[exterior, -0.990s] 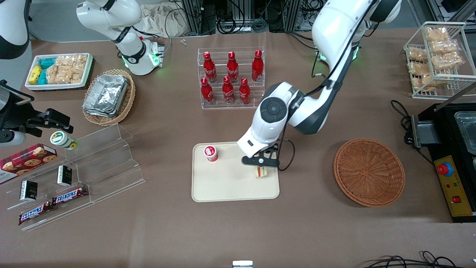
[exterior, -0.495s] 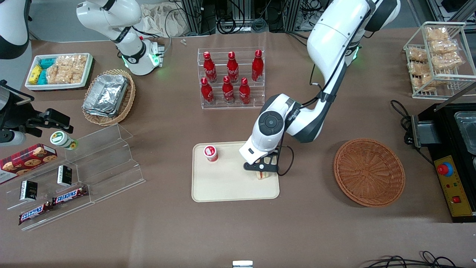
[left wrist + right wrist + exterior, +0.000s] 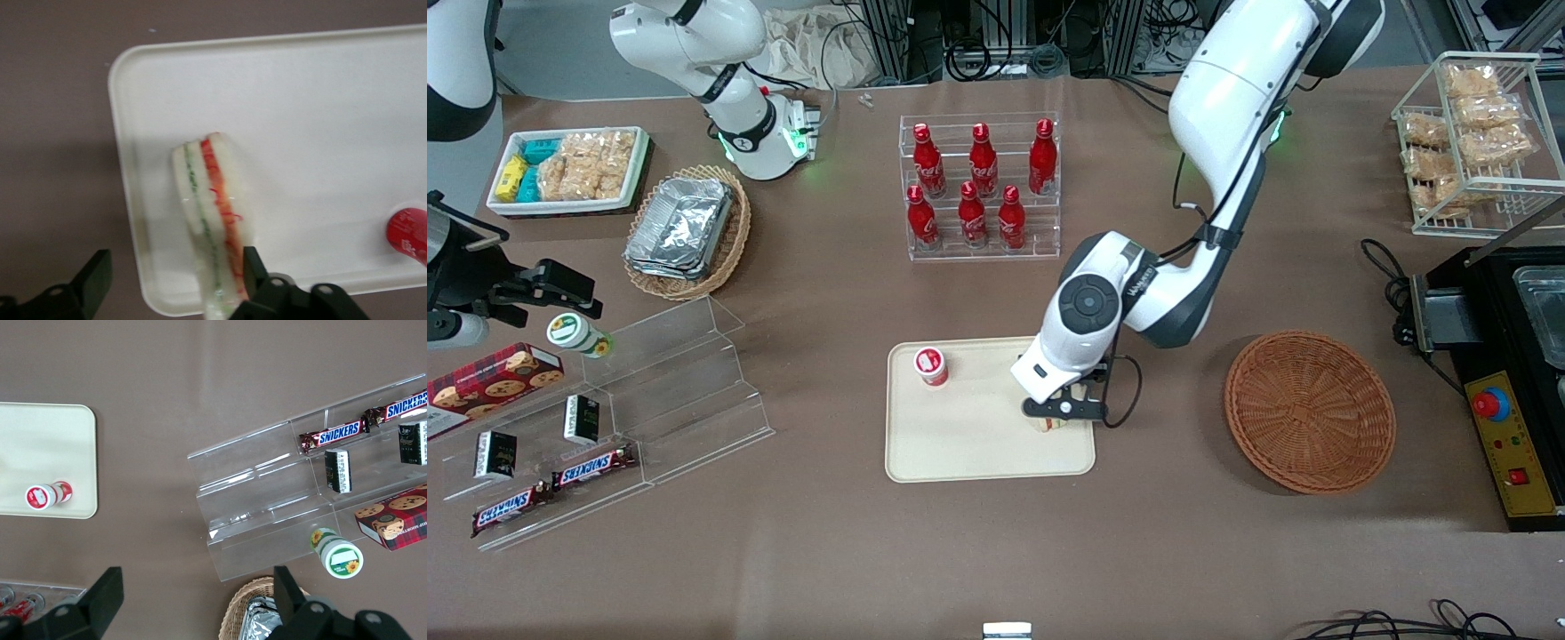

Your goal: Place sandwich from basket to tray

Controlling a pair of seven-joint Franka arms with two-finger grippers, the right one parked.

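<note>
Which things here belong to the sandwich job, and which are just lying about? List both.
Job: sandwich lying on the tray; empty basket; gripper, open just above the sandwich.

Lying about: red-capped jar on the tray, cola bottles, foil trays, Snickers bars.

The left arm (image 3: 1218, 107) was glossy white with dark grey joint bands and a round grey cap. A thin black cable ran along it. Its gripper (image 3: 1060, 411) was black, above the tray.
</note>
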